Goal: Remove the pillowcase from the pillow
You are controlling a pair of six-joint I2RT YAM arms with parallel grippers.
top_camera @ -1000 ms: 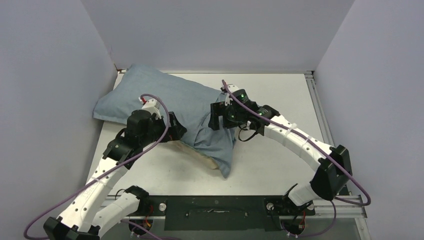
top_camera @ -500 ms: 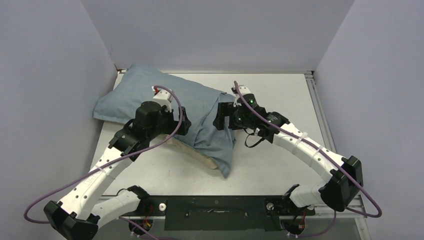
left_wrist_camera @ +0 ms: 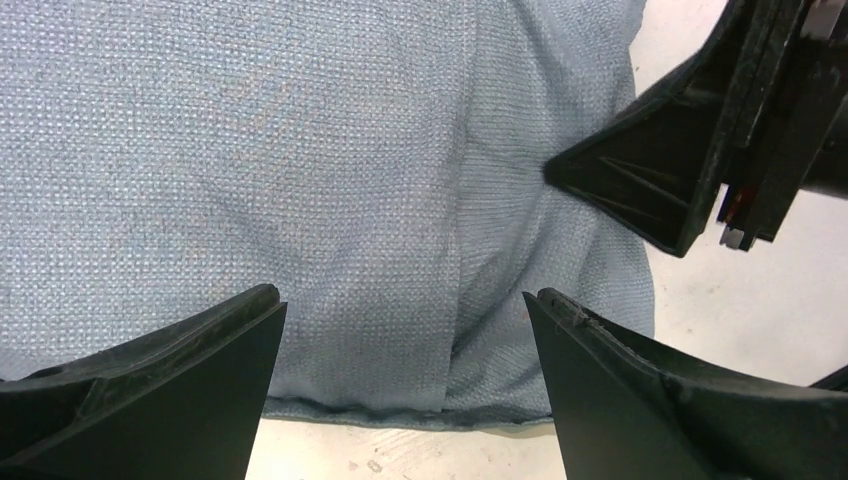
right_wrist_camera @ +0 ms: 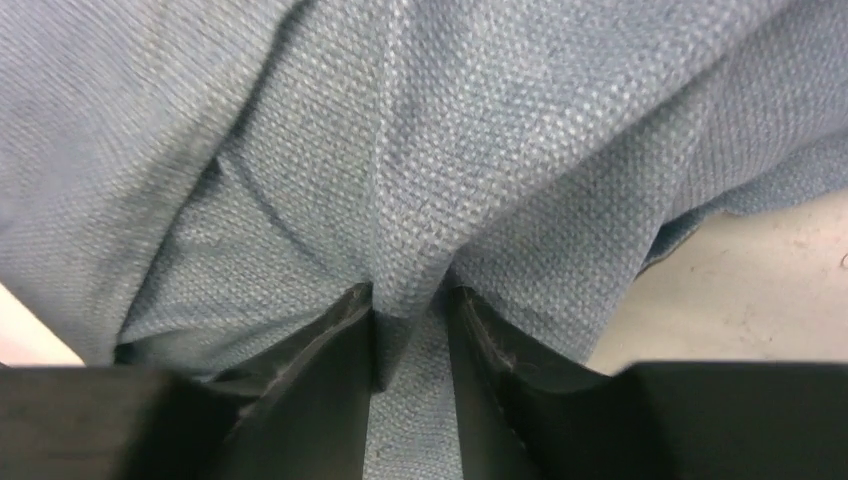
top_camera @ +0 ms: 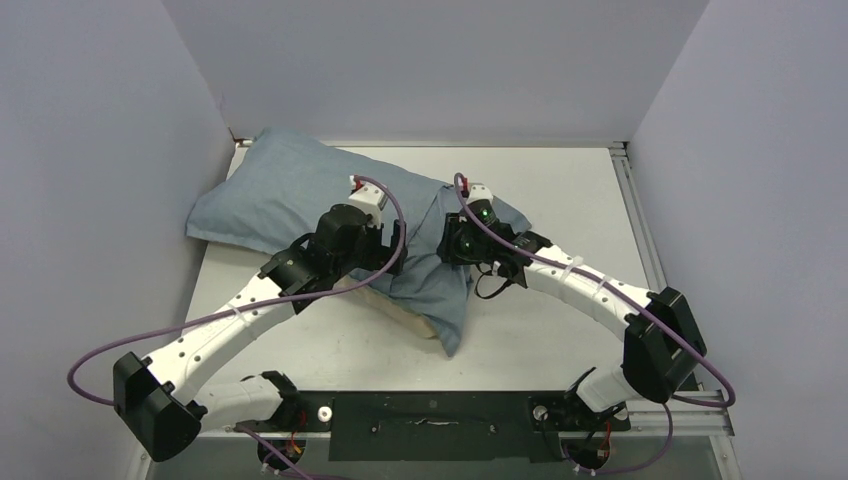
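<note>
Across the upper left and centre of the top view, the pillowcase lies on the white table, blue-grey face up, plump at its far-left end and creased toward its lower right corner. A cream strip of pillow shows under that lower edge. The right gripper pinches a raised fold of cloth. The left gripper sits over the cloth, jaws spread wide.

The left arm has swung toward 3 o'clock, carrying the left jaws further across the pillowcase, nearer the right jaws. The right jaws have come down and are closing on a fold.
</note>
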